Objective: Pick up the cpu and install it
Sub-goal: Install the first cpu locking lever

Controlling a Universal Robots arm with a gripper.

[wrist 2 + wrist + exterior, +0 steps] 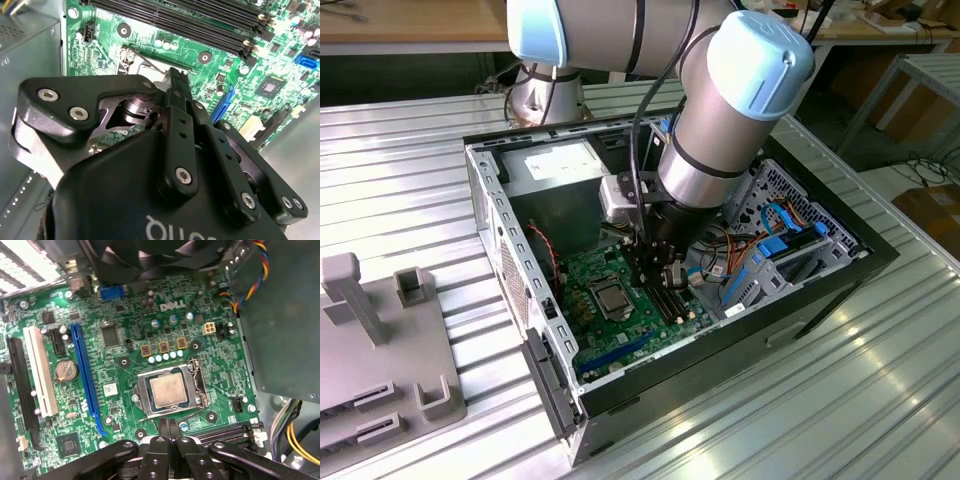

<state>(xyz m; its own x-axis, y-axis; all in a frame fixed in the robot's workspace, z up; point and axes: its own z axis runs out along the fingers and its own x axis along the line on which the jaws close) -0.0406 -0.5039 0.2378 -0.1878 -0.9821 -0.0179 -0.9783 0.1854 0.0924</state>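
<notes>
Ribbed metal table (410, 190) carries an open computer case (520, 260). Its cpu (168, 391) sits in the socket (142, 412); the claw (170, 440) hovers nearby, clenched and empty. Light, stiff, fragile chip: best gripped by opposite edges.

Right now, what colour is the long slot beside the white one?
Blue. The long slot shows best in the first wrist view.

A ribbed metal surface (840, 400) carries an open computer case (790, 310) at centre and a grey fixture block (380, 350) at nine o'clock.
</notes>
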